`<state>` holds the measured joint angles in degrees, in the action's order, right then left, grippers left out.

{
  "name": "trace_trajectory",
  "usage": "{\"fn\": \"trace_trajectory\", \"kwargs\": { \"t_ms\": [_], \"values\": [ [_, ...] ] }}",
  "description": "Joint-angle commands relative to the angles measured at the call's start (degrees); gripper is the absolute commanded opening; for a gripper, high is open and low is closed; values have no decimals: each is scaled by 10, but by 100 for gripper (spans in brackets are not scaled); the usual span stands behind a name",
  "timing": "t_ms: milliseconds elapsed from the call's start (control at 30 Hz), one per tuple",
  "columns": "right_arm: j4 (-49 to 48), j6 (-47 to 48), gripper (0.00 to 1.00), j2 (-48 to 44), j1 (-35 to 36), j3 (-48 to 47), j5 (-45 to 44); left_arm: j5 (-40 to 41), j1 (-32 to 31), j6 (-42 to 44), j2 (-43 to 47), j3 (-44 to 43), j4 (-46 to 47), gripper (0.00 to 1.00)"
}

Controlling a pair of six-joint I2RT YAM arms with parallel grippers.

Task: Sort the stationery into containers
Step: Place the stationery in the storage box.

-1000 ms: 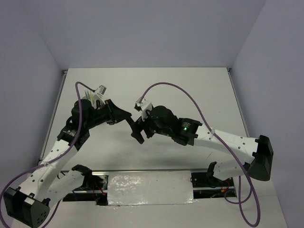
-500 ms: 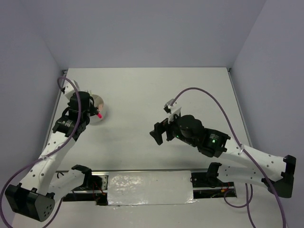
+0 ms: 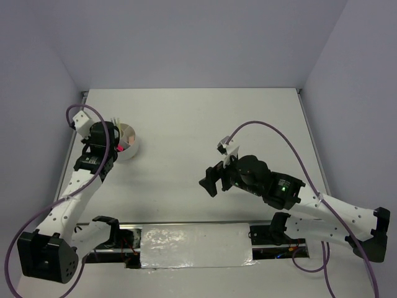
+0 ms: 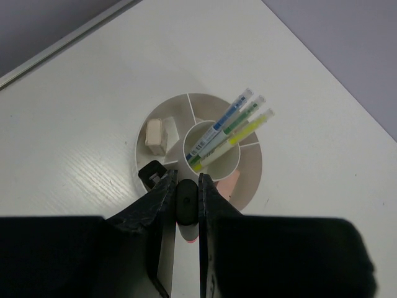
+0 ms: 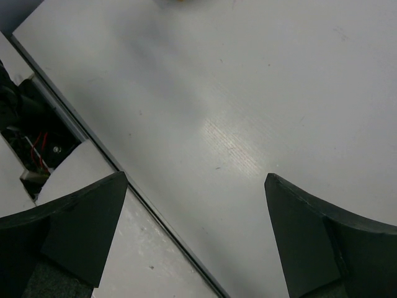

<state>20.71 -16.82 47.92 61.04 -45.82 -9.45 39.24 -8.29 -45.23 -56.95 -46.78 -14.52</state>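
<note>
The round white tub (image 4: 251,180) with inner dividers stands at the table's far left, also in the top view (image 3: 132,149). Three pens (image 4: 232,127) lean in its centre cup. A tan eraser (image 4: 155,135) lies in one outer compartment, a pink eraser (image 4: 231,184) in another, and a black-capped item (image 4: 151,175) in a third. My left gripper (image 4: 185,208) is shut on a pink black-capped highlighter (image 4: 186,202), cap up, right above the tub's near rim. My right gripper (image 5: 195,230) is open and empty over bare table, shown in the top view (image 3: 211,180) near the middle.
The table's near edge with a dark gap and wiring (image 5: 37,149) lies under the right gripper's left finger. A foil-covered plate (image 3: 195,245) sits between the arm bases. Grey walls close the table on three sides.
My left gripper has swung left from the table's middle to the tub, carrying the pink highlighter. My right arm has drawn back right and towards the near edge, jaws open.
</note>
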Motion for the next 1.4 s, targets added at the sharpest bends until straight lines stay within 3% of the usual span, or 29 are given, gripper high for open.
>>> {"fn": "trace_trajectory", "kwargs": {
  "t_ms": [0,267,533,633,733,767,833,933,1100,1200,1333,1367],
  "values": [
    [14,9,100,2,0,-2,1,23,12,-13,-5,9,68,2],
    [29,16,100,-9,0,-8,-2,13,18,-30,-4,44,114,6],
    [43,21,100,-10,0,-17,-2,18,19,-54,15,89,140,18],
    [46,22,100,-10,0,-17,-2,19,19,-55,12,100,159,25],
    [49,22,100,-9,-1,-20,-1,13,19,-60,7,97,149,40],
    [50,22,100,-10,-1,-21,-2,9,19,-62,8,97,149,52],
    [48,22,100,-9,0,-21,1,0,19,-63,16,104,155,60],
    [45,22,100,-8,0,-20,2,-2,19,-59,25,115,169,54],
    [44,21,100,-11,0,-15,3,-15,19,-64,34,100,147,69],
    [50,16,100,-13,0,-22,-6,-62,19,-47,64,73,108,77],
    [48,0,100,-45,0,-21,-42,-147,19,14,69,-44,-16,98],
    [51,-8,100,-53,0,-22,-59,-164,19,31,69,-65,-65,99]
  ]
}}
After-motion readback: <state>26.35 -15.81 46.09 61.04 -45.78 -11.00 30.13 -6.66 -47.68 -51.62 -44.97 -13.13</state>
